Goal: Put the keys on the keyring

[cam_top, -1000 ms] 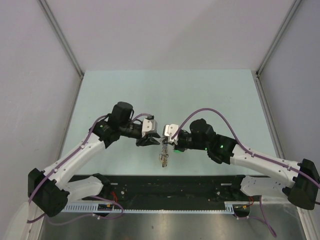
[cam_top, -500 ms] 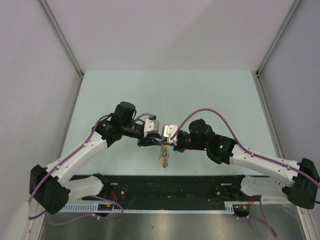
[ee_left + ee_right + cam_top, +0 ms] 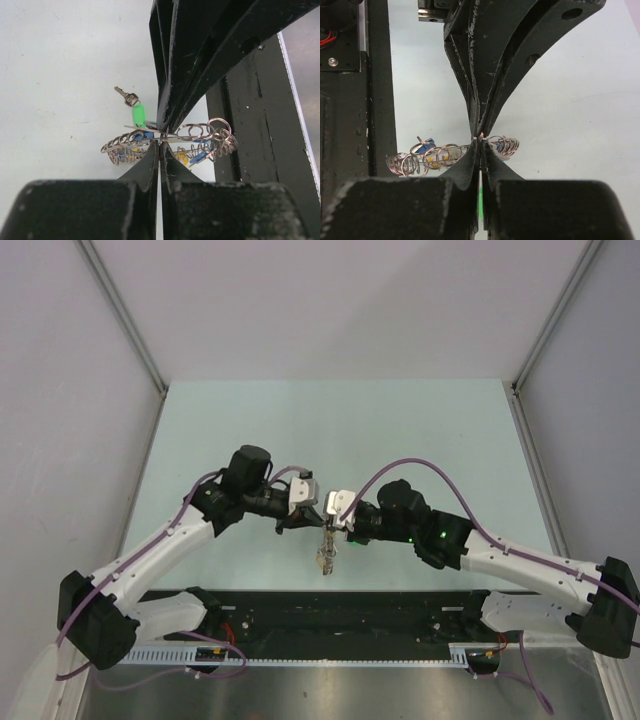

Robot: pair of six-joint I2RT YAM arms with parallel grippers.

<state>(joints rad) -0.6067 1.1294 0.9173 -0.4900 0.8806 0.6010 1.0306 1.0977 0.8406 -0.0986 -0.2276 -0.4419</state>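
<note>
The keyring (image 3: 326,555) is held off the table between both grippers. In the left wrist view the keyring (image 3: 200,132) shows edge-on, its wire loops spreading to both sides. My left gripper (image 3: 161,145) is shut on its rim. A green key (image 3: 138,114) lies on the table beyond the ring, and blue (image 3: 198,157) and yellow (image 3: 182,155) key heads hang among the loops. My right gripper (image 3: 480,142) is shut on the keyring (image 3: 437,155) from the opposite side, tip to tip with the left fingers (image 3: 485,75). A green sliver shows in the gap between the right jaws.
The black rail (image 3: 350,610) runs along the near edge of the table, just below the hanging ring. Grey walls (image 3: 60,440) close in both sides of the pale green tabletop (image 3: 340,430).
My left gripper has moved right to the ring and closed on its rim. The right gripper has stayed shut and almost still.
</note>
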